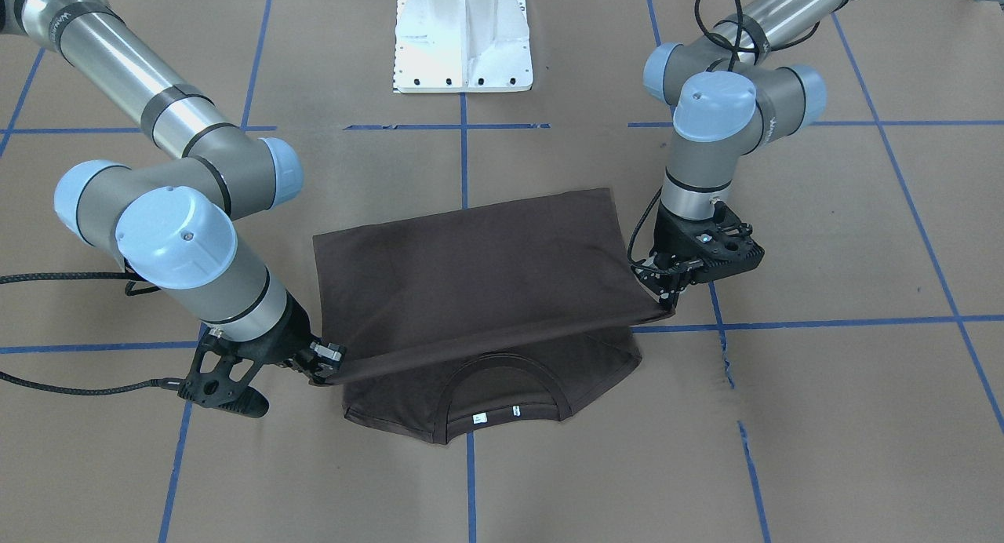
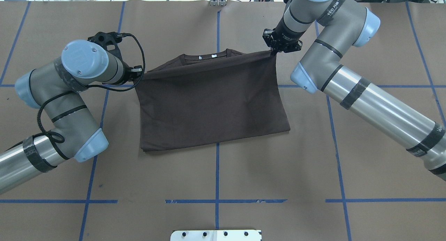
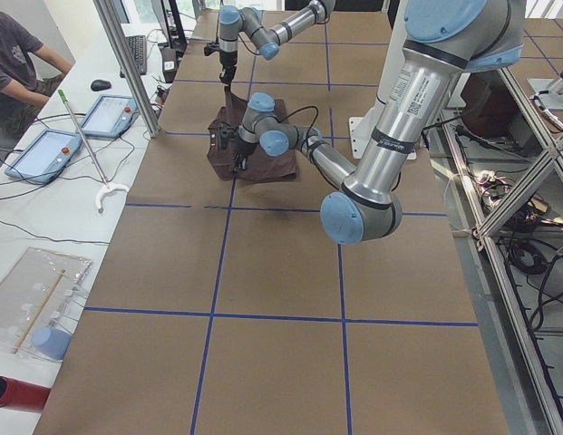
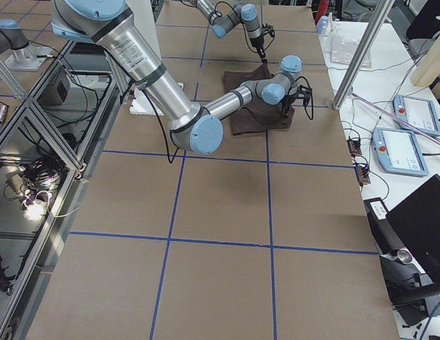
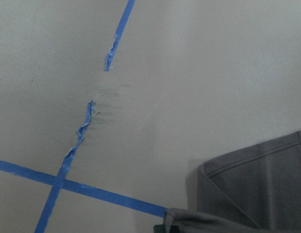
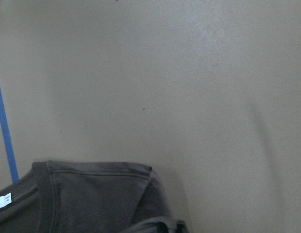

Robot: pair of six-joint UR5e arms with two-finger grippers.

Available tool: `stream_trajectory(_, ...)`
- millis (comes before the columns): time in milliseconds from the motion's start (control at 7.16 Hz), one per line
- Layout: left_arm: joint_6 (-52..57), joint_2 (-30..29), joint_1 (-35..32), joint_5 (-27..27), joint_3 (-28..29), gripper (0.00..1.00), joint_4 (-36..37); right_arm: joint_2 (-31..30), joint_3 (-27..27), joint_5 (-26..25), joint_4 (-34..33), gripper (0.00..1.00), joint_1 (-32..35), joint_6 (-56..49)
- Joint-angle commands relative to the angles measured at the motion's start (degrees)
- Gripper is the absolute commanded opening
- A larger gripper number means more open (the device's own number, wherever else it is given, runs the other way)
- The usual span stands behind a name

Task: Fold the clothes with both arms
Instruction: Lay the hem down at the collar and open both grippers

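Tan paper worktop [image 5: 203, 68] fills most of frame. Blue tape line [image 5: 109, 198] crosses lower left; the crossing strip [image 5: 83, 130] is torn and crinkled. T-shirt [image 5: 266, 182] at lower right, stitched hem visible, another fold along bottom edge.

Almost nothing you can read here. The right arm [image 2: 369, 105] has print on its wrist link in the overhead view; it looks like "EED", and the rest is unclear. The T-shirt [image 1: 471, 268] has two white tags [image 1: 478, 420] inside the collar, print too small. The left arm [image 3: 403, 100] has lettering along its tube, blurred.
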Motion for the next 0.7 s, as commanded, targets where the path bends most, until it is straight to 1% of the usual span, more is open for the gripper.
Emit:
stream_trajectory(0,0.09,-0.53,-0.28,0.00,0.75,0.00,-0.89,1.90,-2.11,-0.21,1.08,0.00,0.13,0.08)
stream_trajectory(279,0.27,-1.76,-0.98,0.00,1.70,0.00,-0.45,3.41,-3.26,-0.91,1.17,0.00,0.04,-0.01)
stream_trajectory(419,0.35,-3.77,-1.07,0.17,4.32,0.00,-0.28,3.76,-3.26,-1.09,1.17,0.00,-0.05,-0.01)
stream_trajectory(559,0.36,-4.57,-1.68,0.26,5.31,0.00,-0.36,3.85,-3.26,-1.09,1.17,0.00,-0.05,-0.01)
